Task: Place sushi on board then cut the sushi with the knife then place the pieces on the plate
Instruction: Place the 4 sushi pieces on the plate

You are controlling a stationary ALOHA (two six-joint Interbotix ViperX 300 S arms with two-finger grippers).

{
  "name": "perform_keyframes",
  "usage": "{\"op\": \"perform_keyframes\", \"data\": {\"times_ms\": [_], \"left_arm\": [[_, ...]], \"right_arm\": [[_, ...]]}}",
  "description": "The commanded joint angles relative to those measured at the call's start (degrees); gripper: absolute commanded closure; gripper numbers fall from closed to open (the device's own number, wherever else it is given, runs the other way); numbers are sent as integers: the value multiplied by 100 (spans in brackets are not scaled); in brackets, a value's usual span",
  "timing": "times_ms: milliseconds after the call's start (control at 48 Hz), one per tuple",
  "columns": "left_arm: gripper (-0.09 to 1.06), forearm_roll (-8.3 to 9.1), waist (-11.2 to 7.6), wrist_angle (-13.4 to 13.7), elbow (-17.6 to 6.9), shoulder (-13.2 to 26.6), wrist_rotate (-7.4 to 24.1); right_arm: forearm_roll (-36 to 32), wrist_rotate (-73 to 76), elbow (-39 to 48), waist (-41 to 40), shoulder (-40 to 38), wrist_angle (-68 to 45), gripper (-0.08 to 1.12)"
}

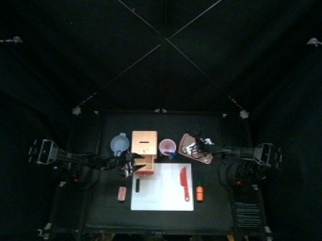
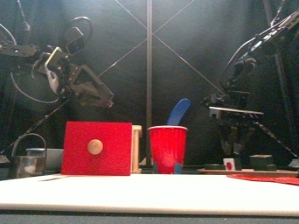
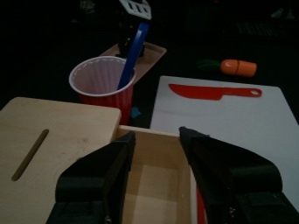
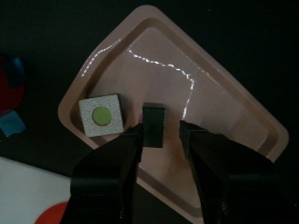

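Note:
The pink tray (image 4: 222,96) holds one cut sushi piece (image 4: 101,114), grey with a green centre, lying flat. A dark green block (image 4: 153,121) stands on the tray beside it. My right gripper (image 4: 163,140) hovers open over the tray, its jaws either side of that block and apart from it. The red knife (image 3: 211,90) lies on the white board (image 3: 233,131). My left gripper (image 3: 158,149) is open over the wooden box's pulled-out drawer (image 3: 158,179); nothing is between its jaws. In the top view the tray (image 1: 191,146) lies right of the box (image 1: 145,151).
A red cup (image 3: 103,80) with a blue knife (image 3: 135,52) stands between box and tray. An orange toy (image 3: 237,65) lies right of the board, a small red toy (image 1: 122,193) left of it. The blue-grey bowl (image 1: 120,143) sits left of the box.

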Motion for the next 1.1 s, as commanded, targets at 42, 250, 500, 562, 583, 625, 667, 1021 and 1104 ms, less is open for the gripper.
{"op": "perform_keyframes", "data": {"times_ms": [42,250,500,562,583,625,667,1021,1104], "left_arm": [[14,9,-9,-26,-105,-44,0],[14,0,-9,-70,-132,-44,0],[14,-79,-70,-70,-237,-44,-9],[14,-149,-79,-70,-255,-44,-9],[14,-185,-88,-70,-255,-44,-9],[14,-211,-88,-62,-264,-44,0],[14,-237,-88,-70,-264,-35,0],[14,-246,-149,-70,-211,-44,-9],[14,-246,-149,-70,-229,-44,-9]], "right_arm": [[-114,-18,-255,281,-431,-132,28],[79,-1195,-193,1916,-466,-1424,28],[1890,-3059,-580,2760,-44,-2004,30],[2145,-3498,-791,2848,167,-1934,31],[2197,-3586,-844,2848,211,-1907,31],[2294,-3735,-949,2848,316,-1837,31],[2355,-3841,-1028,2839,404,-1784,32],[2373,-3902,-1125,2874,773,-1898,32],[2347,-3894,-1160,2874,835,-1925,32]]}}
